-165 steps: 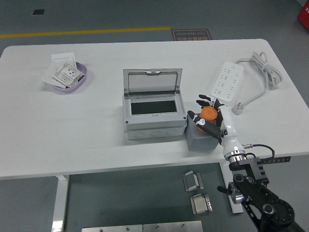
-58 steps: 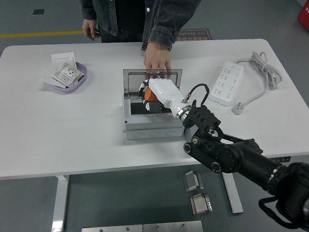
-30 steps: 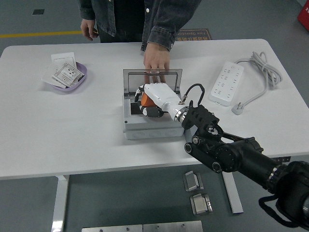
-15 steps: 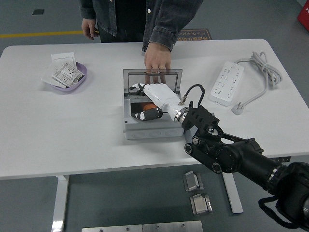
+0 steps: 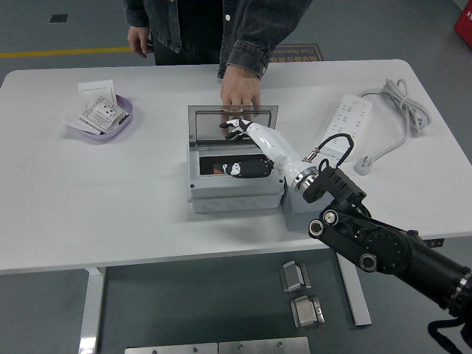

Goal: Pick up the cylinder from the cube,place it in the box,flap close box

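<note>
**Cylinder in the box, lid still up**

Now the grey box sits in the middle of the white table with its clear hinged lid standing upright at the box's far side. Inside the box's dark opening a sliver of the orange cylinder shows at the left, mostly hidden by the robot's thumb. The right hand reaches over the box from the right, its white shell above the opening; the fingers are spread loosely and hold nothing, with the fingertips up against the inner face of the lid and the thumb down over the opening. The grey cube stands just beside the box's right wall, largely covered by the robot's wrist and black arm.

Beyond the box, a person in a dark denim jacket stands at the table's far edge, and one hand rests on the top rim of the lid. To the box's far left lies a purple dish holding white cards. To the box's right lies a white power strip with its coiled cord.
</note>
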